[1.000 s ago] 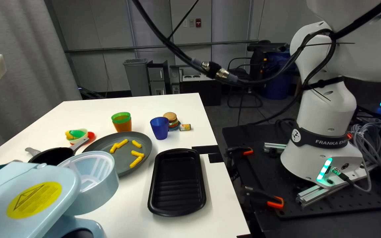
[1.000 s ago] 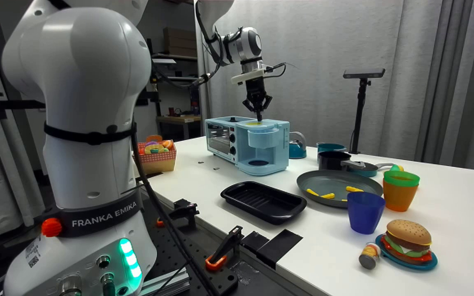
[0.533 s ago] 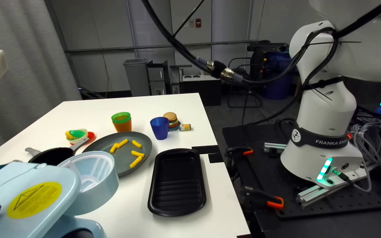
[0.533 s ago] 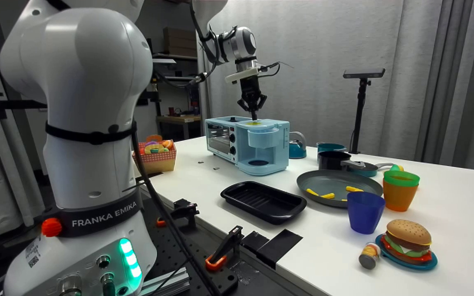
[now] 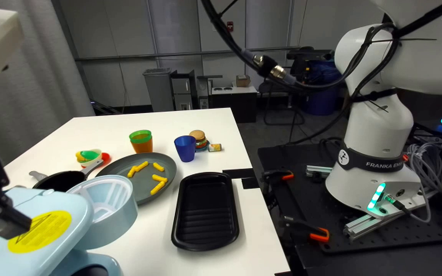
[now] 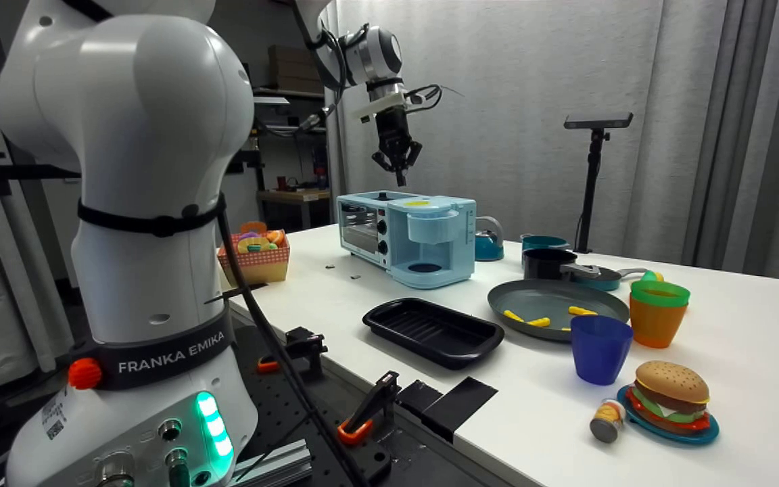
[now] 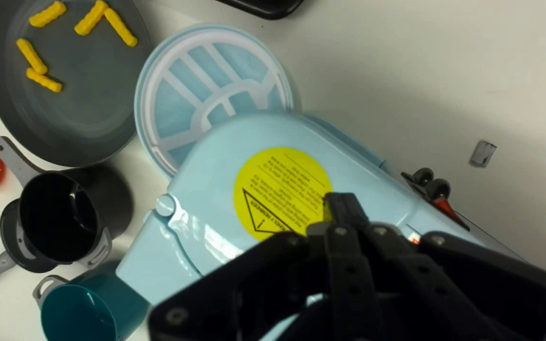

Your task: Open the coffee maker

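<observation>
The pale blue coffee maker [image 6: 465, 237] stands on the table, joined to a toaster oven [image 6: 360, 228]. Its flat top with the round yellow sticker also shows in the wrist view [image 7: 225, 158] and in an exterior view [image 5: 76, 212]. The round basket [image 7: 216, 59] with white ribs sticks out from under the top, its ribbed opening facing up. My gripper [image 6: 401, 180] is shut with nothing between its fingertips. It points down and hovers above the coffee maker's top, apart from it. In the wrist view the fingertips [image 7: 345, 206] overlap the sticker's edge.
A dark grey pan [image 5: 132, 180] with yellow pieces and a black oblong tray [image 5: 205, 211] lie near the coffee maker. A black pot [image 7: 112, 199], a teal pot [image 7: 121, 298] and a teal kettle [image 6: 489, 247] stand beside it. Cups [image 6: 658, 325] stand beyond the pan.
My shut gripper has risen from close over the sticker and drawn back toward the oven side. The coffee maker and other objects have not moved.
</observation>
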You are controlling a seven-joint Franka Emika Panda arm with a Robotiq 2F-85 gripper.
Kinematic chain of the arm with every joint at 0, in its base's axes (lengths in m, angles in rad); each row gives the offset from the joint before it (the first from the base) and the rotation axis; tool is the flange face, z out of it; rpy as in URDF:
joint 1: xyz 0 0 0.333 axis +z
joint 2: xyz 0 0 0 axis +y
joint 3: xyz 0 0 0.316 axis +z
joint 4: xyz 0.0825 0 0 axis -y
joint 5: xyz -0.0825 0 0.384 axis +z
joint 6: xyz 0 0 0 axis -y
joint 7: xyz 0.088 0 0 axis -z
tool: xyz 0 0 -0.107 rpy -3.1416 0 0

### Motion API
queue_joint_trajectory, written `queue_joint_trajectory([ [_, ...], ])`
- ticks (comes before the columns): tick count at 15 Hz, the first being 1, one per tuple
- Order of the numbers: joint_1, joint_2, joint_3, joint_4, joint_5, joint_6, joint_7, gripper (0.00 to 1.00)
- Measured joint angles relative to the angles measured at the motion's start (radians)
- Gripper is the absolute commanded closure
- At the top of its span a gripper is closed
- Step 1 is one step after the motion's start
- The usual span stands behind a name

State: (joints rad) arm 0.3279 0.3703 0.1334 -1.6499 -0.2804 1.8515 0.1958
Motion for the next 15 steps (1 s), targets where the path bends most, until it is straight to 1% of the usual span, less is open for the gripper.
queue_joint_trajectory([
  [8, -0.027, -0.146, -0.004, -0.157, 0.002, 0.003, 0.070, 1.00],
  [15, -0.069, -0.267, -0.004, -0.333, 0.011, 0.056, 0.131, 1.00],
])
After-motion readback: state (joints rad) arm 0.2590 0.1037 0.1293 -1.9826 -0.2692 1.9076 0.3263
